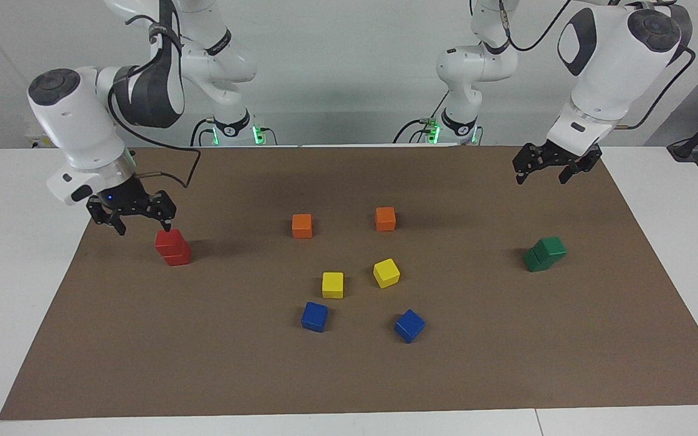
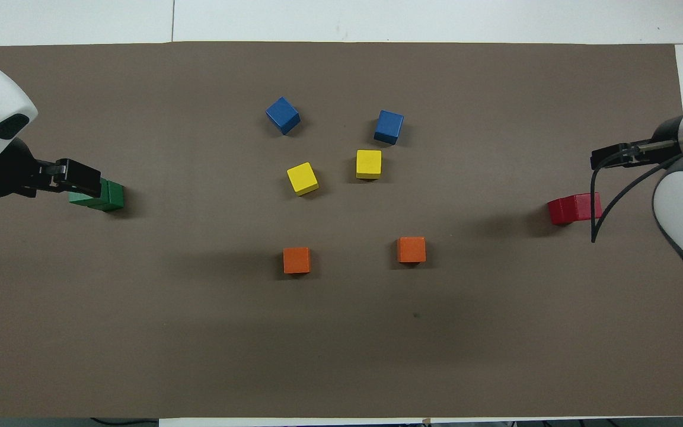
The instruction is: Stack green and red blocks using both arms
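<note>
Two red blocks (image 1: 172, 247) stand stacked on the brown mat toward the right arm's end, also seen from overhead as red blocks (image 2: 574, 209). My right gripper (image 1: 143, 226) hangs open and empty just above and beside that stack, not touching it; overhead the right gripper (image 2: 605, 159) lies clear of the red. Two green blocks (image 1: 545, 254) are stacked toward the left arm's end, the upper one set askew on the lower. High over the mat my left gripper (image 1: 541, 179) waits open and empty. From overhead, the left gripper (image 2: 83, 179) covers part of the green blocks (image 2: 107, 197).
In the mat's middle lie two orange cubes (image 1: 302, 226) (image 1: 385, 218), two yellow cubes (image 1: 332, 284) (image 1: 386, 272) and two blue cubes (image 1: 314, 317) (image 1: 409, 326). The brown mat (image 1: 349, 375) covers most of the white table.
</note>
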You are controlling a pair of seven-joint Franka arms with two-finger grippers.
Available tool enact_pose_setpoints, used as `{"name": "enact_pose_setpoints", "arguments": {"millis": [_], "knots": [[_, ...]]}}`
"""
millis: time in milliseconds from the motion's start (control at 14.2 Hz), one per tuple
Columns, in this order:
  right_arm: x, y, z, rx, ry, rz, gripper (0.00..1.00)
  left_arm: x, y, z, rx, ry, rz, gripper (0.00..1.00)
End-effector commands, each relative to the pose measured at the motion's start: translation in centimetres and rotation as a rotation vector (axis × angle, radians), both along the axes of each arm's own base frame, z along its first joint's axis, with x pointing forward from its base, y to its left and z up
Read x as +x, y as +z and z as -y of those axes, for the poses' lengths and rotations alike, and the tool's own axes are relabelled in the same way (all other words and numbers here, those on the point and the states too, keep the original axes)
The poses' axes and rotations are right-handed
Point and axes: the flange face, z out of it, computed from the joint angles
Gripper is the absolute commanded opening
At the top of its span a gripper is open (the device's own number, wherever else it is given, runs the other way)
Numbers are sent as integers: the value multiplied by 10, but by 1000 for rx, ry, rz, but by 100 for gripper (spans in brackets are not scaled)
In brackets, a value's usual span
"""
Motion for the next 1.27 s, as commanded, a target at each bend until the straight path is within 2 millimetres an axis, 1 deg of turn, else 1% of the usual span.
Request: {"name": "enact_pose_setpoints", "arguments": {"millis": [0,71,141,212,353,423,494,564,635,917,1199], "knots": [[-31,43,-6,6,-17,-16,100,-4,4,4,-3,-2,-1,100],[-44,54,-6,7,-19,-39,100,-4,4,4,-5,-2,-2,100],[-55,60,-7,7,-19,-60,100,-4,4,4,-5,-2,-2,100],[-60,68,-8,6,-19,-57,100,-4,4,4,-3,-2,-1,100],[-68,88,-7,7,-21,-60,100,-4,4,4,-3,-2,-1,100],[-67,108,-8,8,-21,-62,100,-4,4,4,-3,-2,-1,100],[-60,112,-7,11,-27,-75,100,-4,4,4,-3,-2,-1,100],[-54,109,-6,12,-32,-80,100,-4,4,4,-3,-2,-1,100],[-48,102,-5,14,-32,-92,100,-4,4,4,-3,-2,-1,100],[-49,98,-2,17,-50,-125,100,-5,5,4,-3,-2,0,100],[-49,96,-5,19,-72,-145,100,-5,5,4,-3,-2,0,100]]}}
